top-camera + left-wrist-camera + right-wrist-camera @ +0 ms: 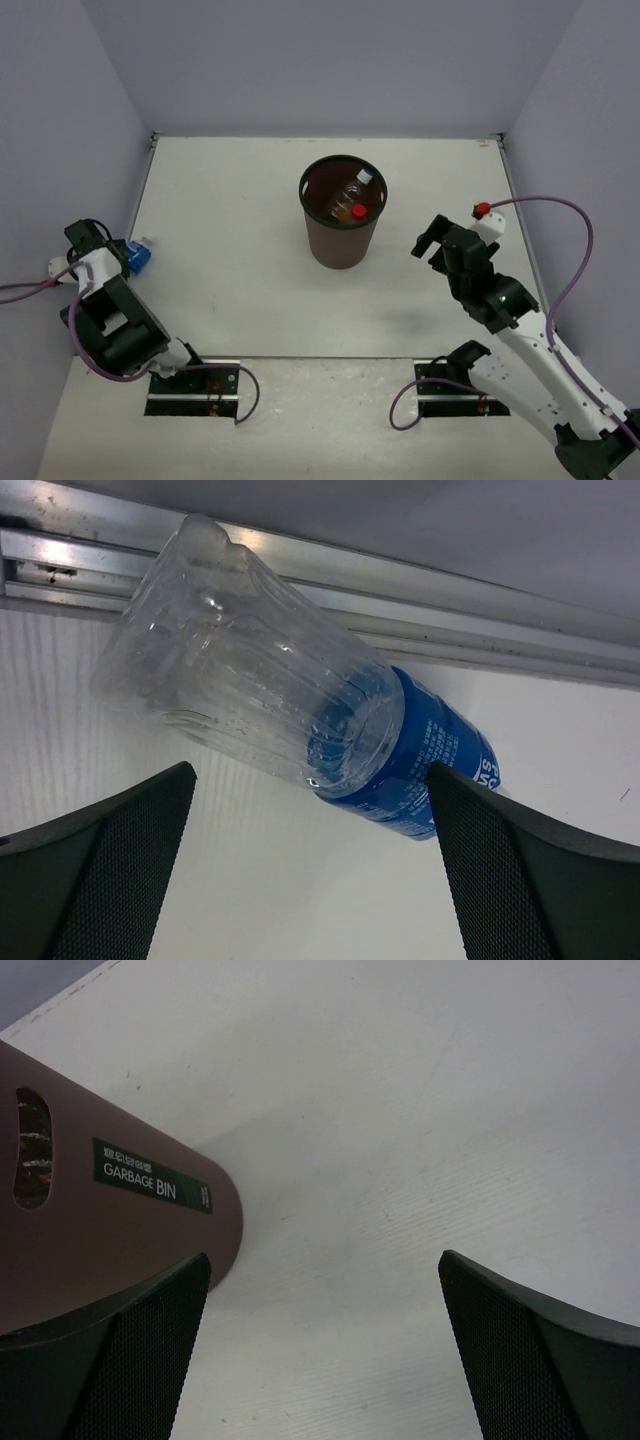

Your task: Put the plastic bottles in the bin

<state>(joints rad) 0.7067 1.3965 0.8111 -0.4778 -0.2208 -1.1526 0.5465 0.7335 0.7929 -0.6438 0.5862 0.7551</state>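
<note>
At the table's (250,290) left edge, clear blue-labelled plastic bottle (300,710) lies on its side against aluminium rail (480,630); left gripper (310,770) open wide, lined up to grab it; right gripper (324,1256) open, empty, beside dark brown round bin (343,245) holding other bottles (350,200).

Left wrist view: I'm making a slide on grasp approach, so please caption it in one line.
Open left claw poised over a blue-labelled clear bottle lying beside the table's metal rail.
</note>
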